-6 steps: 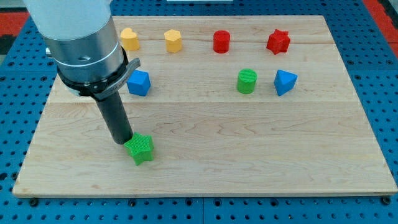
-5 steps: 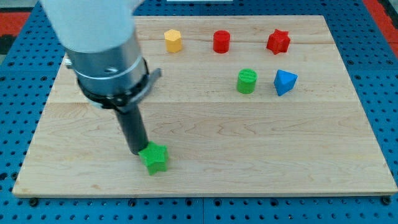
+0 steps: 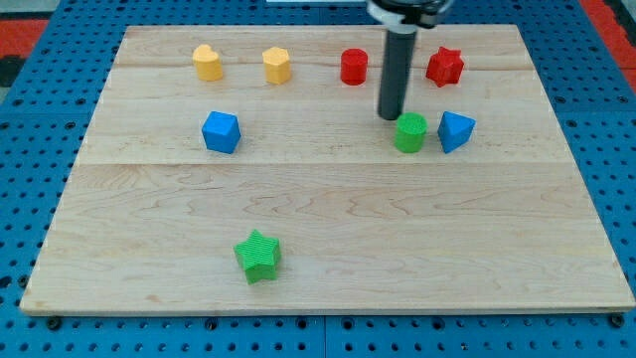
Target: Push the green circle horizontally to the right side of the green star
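Observation:
The green circle (image 3: pixel 410 132) stands at the board's upper right, close beside a blue block (image 3: pixel 455 130) on its right. The green star (image 3: pixel 258 256) lies far off at the lower left of centre. My tip (image 3: pixel 390 116) comes down from the view's top and sits against the green circle's upper left edge. The rod is upright and dark.
A red circle (image 3: pixel 354 67) and a red star (image 3: pixel 444 67) lie along the top, either side of the rod. Two yellow blocks (image 3: pixel 208 63) (image 3: pixel 277 66) lie at the top left. A blue cube (image 3: pixel 221 131) sits at the left. The wooden board (image 3: pixel 328 209) lies on blue pegboard.
My tip has left the green star at the lower left and moved up and right to the green circle. The green star slid slightly right and down. The green circle sits a little further right.

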`<state>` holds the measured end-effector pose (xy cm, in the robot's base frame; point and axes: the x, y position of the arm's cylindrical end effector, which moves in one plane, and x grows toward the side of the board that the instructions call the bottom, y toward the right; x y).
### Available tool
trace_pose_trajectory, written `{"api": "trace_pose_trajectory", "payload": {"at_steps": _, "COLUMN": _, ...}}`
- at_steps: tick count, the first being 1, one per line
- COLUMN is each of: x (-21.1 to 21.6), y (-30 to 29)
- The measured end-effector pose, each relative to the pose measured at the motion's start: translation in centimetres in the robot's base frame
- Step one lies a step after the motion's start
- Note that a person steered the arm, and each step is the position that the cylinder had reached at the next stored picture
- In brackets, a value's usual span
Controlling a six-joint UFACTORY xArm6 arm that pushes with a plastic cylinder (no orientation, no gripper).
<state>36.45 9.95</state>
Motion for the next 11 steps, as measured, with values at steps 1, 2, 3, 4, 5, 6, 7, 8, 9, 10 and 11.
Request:
{"api": "trace_pose_trajectory", "payload": {"at_steps": 1, "x": 1.6, "y": 1.6}}
{"api": "trace_pose_trajectory", "payload": {"at_steps": 2, "x": 3.9, "y": 3.3}}
{"api": "trace_pose_trajectory", "payload": {"at_steps": 3, "x": 9.2, "y": 4.1}}
{"api": "trace_pose_trajectory", "payload": {"at_steps": 4, "x": 13.9, "y": 4.6}}
{"api": "trace_pose_trajectory", "payload": {"at_steps": 5, "x": 16.7, "y": 2.2}}
{"api": "trace_pose_trajectory", "payload": {"at_steps": 6, "x": 18.5, "y": -3.7}}
{"api": "trace_pose_trajectory", "payload": {"at_steps": 7, "x": 19.4, "y": 1.3}}
{"api": "trace_pose_trajectory", "payload": {"at_steps": 8, "x": 20.5, "y": 4.6}}
{"api": "trace_pose_trajectory", "payload": {"at_steps": 9, "x": 23.1, "y": -0.3}}
{"api": "trace_pose_trajectory", "payload": {"at_steps": 10, "x": 23.9, "y": -9.7}}
{"api": "trace_pose_trajectory", "payload": {"at_steps": 11, "x": 23.9, "y": -13.4}}
